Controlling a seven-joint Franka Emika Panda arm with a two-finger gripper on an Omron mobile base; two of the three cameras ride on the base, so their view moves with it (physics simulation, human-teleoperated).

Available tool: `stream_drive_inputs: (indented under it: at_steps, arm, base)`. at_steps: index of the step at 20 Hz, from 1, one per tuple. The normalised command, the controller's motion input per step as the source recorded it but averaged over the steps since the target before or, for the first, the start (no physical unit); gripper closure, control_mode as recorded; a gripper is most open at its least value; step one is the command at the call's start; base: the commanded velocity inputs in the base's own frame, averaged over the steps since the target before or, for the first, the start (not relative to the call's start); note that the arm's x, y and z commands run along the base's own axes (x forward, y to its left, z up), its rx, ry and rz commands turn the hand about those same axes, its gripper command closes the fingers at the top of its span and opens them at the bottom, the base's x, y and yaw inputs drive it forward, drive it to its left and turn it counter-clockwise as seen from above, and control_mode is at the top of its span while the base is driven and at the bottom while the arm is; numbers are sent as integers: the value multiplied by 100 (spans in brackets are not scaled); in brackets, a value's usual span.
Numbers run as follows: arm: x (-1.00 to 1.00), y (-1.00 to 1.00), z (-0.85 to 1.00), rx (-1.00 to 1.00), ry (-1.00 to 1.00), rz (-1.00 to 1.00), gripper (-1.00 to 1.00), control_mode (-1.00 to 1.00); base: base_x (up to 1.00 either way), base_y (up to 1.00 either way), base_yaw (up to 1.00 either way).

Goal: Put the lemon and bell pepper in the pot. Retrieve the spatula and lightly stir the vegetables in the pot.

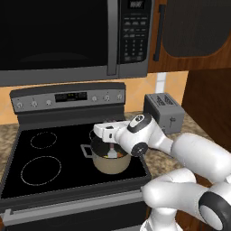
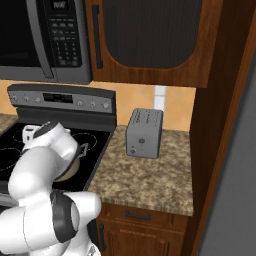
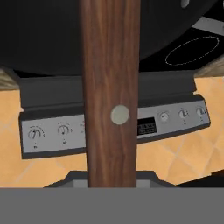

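The beige pot (image 1: 109, 166) stands on the black stovetop's right side, and its side handle (image 2: 82, 148) peeks out past my arm in the right base view. My gripper (image 1: 110, 143) hangs over the pot's mouth, shut on the spatula (image 1: 111, 151), which reaches down into the pot. Up close, the spatula's brown handle (image 3: 111, 87) with its pale rivet runs up the middle of the hand view. A small red patch inside the pot at the right is the bell pepper (image 1: 121, 154). The lemon is mostly hidden by the pot's wall and my hand, with only a yellow sliver showing.
A grey toaster (image 1: 163, 110) sits on the granite counter (image 2: 150, 175) right of the stove. Two ringed burners (image 1: 40, 169) lie left of the pot. The microwave (image 1: 67, 36) hangs overhead, the stove's control panel (image 1: 67, 97) behind. A tall wooden cabinet side (image 2: 220, 125) bounds the right.
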Motion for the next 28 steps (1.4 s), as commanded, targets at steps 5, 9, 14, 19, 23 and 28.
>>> stream_drive_inputs:
  at_steps: [5, 9, 14, 19, 23, 28]
  arm:
    - [0, 0, -44, -15, 4, 9, 100, -100]
    - [0, 0, -36, -14, -18, 14, 100, -100]
    - [11, 4, -46, -1, -23, 17, 100, -100]
    - [13, 1, -70, 0, -10, 15, 100, -100]
    - [11, 0, -92, 0, -3, 14, 100, -100]
    - [26, 0, -54, 2, -21, 17, 100, -100]
  base:
    - [0, 0, 0]
    - [0, 0, 0]
    - [0, 0, 0]
    - [0, 0, 0]
    - [0, 0, 0]
    - [0, 0, 0]
